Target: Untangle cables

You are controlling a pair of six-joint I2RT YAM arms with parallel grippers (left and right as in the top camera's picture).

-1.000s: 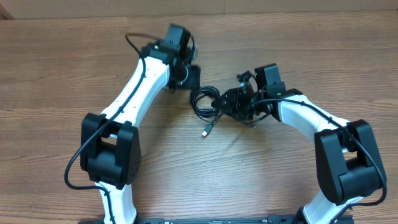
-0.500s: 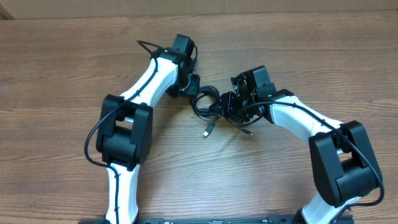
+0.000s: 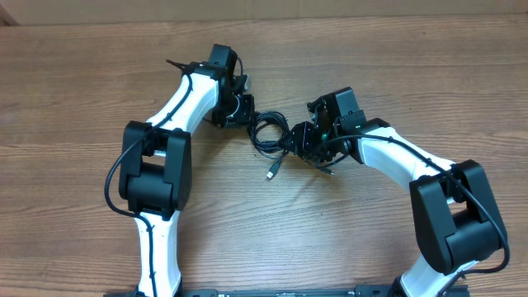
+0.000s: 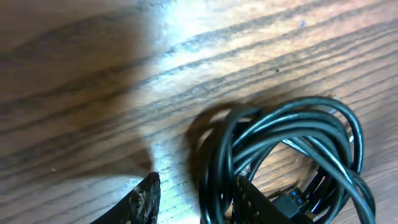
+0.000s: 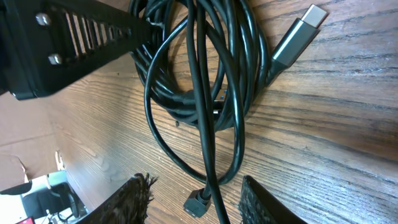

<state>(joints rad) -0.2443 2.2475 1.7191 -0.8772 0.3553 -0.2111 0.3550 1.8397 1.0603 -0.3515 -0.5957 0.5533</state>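
Observation:
The cables (image 3: pixel 269 136) lie as one black coiled bundle on the wooden table, between my two grippers. A silver-tipped plug (image 3: pixel 273 172) trails out toward the front. My left gripper (image 3: pixel 245 113) is at the bundle's left edge. In the left wrist view the left gripper (image 4: pixel 196 202) is open, with a few strands of the coil (image 4: pixel 214 180) between its fingers, against the right finger (image 4: pixel 252 202). My right gripper (image 5: pixel 196 202) is open at the bundle's right side (image 3: pixel 299 140), with one strand and a small black plug (image 5: pixel 200 203) lying loose between its fingers.
Bare wood-grain tabletop (image 3: pixel 346 239) surrounds the bundle. The silver plug (image 5: pixel 298 32) lies flat beside the coil in the right wrist view, and the left gripper's ribbed finger (image 5: pixel 81 43) reaches in from the upper left, touching the coil.
The left arm swung its elbow and the left gripper shifted slightly left at the coil's edge, its jaws narrowing a little. The right gripper stayed beside the bundle. The coil barely moved.

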